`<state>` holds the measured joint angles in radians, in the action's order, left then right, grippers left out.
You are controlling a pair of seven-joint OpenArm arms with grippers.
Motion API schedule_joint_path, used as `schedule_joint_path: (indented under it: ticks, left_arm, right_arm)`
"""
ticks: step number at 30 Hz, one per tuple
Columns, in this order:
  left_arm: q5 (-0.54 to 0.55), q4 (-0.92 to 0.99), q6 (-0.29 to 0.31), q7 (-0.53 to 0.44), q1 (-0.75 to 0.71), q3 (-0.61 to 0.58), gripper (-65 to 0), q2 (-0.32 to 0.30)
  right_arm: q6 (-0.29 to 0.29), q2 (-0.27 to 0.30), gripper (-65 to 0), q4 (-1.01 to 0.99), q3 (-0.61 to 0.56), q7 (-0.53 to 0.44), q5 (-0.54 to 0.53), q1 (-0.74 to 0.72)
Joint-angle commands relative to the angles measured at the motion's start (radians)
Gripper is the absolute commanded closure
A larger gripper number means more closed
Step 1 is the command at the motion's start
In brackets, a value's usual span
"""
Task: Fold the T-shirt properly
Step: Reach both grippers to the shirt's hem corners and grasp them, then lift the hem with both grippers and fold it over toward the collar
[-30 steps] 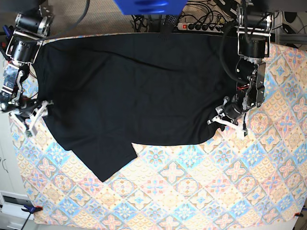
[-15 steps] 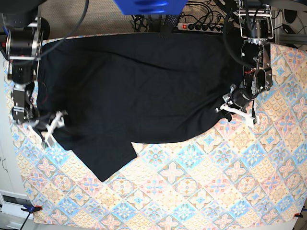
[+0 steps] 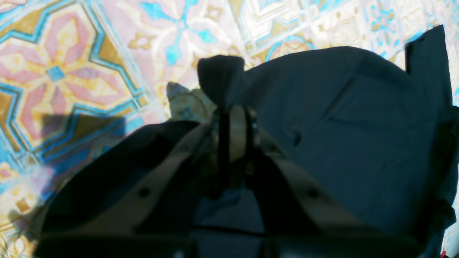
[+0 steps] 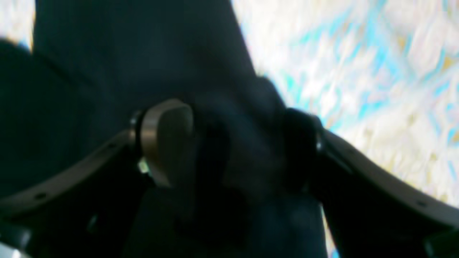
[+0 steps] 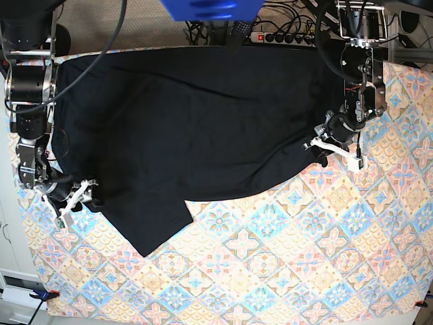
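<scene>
A: What do we see of the T-shirt (image 5: pixel 196 128)?

B: We see plain black fabric spread wide across the patterned tabletop (image 5: pixel 284 271), mostly flat with shallow creases. One short sleeve juts out as a loose flap at the lower edge, just beside our right gripper (image 5: pixel 73 198).

A: And our grippers?

B: Our left gripper (image 5: pixel 335 150) is clamped on the T-shirt's edge; in the left wrist view a small tuft of black cloth stands up past the closed fingertips (image 3: pixel 236 123), and the cloth slopes away from it to one side in a smooth sheet. Our right gripper has its jaws wide apart, with a bunch of dark fabric lying between them; we cannot tell whether the pads (image 4: pixel 166 138) press it. The tabletop's pattern shows just beyond that gripper's far finger.
</scene>
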<state>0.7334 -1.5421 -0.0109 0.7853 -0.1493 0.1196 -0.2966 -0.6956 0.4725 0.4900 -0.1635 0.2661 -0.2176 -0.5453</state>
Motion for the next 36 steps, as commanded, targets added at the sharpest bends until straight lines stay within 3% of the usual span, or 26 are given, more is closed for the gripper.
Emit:
schedule_joint_path:
  ticks: [1,7,10,13,27,33,36]
  left_arm:
    - [0.007,-0.019,0.007,-0.013,0.009,0.005,-1.3,-0.013]
    - [0.038,-0.019,0.007,-0.011,-0.013,0.081,-1.3,-0.010]
    - [0.073,-0.019,0.007,-0.011,-0.023,0.082,-1.3,-0.026]
    - [0.094,-0.019,0.007,-0.011,-0.025,0.082,-1.3,-0.040]
    - [0.104,-0.019,0.007,-0.011,-0.025,0.082,-1.3,-0.042]
    - [0.104,-0.019,0.007,-0.011,-0.025,0.082,-1.3,-0.042]
    - [0.104,-0.019,0.007,-0.011,-0.023,0.082,-1.3,-0.042]
  right_arm:
    - [-0.003,0.024,-42.5,-0.004,0.005,-0.021,-0.004,-0.019]
    - [0.001,0.025,-42.5,-0.084,0.008,-0.127,-0.004,-0.019]
    - [0.064,0.025,-42.5,-0.138,0.005,-0.193,-0.004,-0.019]
    - [0.080,0.025,-42.5,-0.170,0.009,-0.239,-0.004,-0.020]
    - [0.080,0.042,-42.6,-0.184,0.000,-0.247,-0.001,-0.006]
    - [0.080,0.042,-42.5,-0.184,0.009,-0.247,0.151,0.021]
    - [0.080,0.041,-42.5,-0.184,0.003,-0.245,0.179,0.021]
